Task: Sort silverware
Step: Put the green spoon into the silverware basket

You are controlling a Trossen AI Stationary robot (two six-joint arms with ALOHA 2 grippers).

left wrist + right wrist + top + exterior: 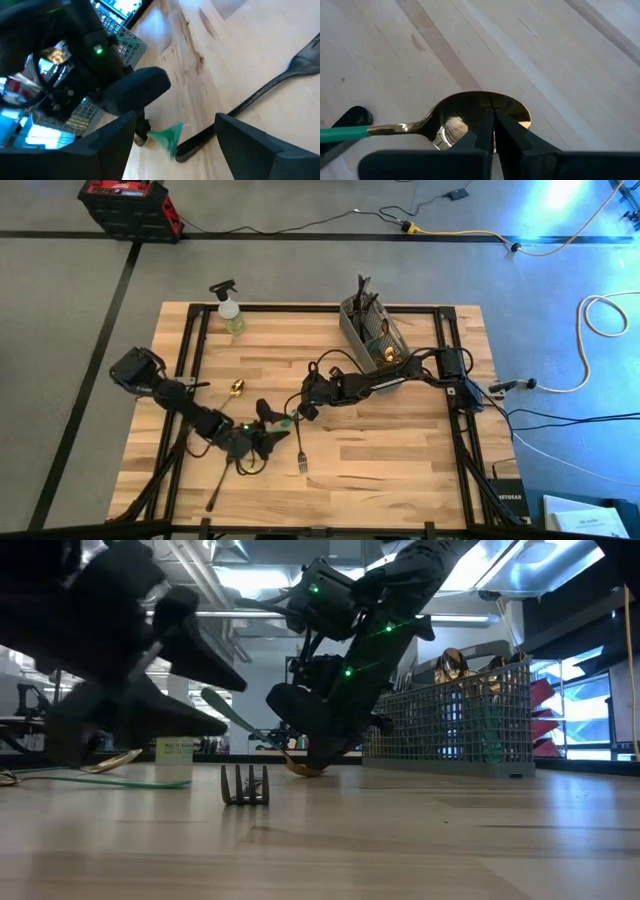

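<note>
1. Labels: none legible; spray bottle [229,310] at table's 11 o'clock, mesh caddy [372,332] at 1.
2. Right gripper [493,131] pinching green-handled spoon [470,117] by bowl, mid-table.
3. Left gripper [266,427] fingers spread; black fork [299,444] at 6.

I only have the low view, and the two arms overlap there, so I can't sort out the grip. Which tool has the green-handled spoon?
Observer: The right tool has it, shut on the gold bowl of the green-handled spoon.
Operator: And the left tool?
Observer: The left tool is open. The spoon's green handle end sits between its fingers and seems to touch neither.
Operator: I only see the fork's tines. Where does its handle go?
Observer: From above, the dark fork runs straight back, and its handle end lies beside the spoon's green tip.
</note>
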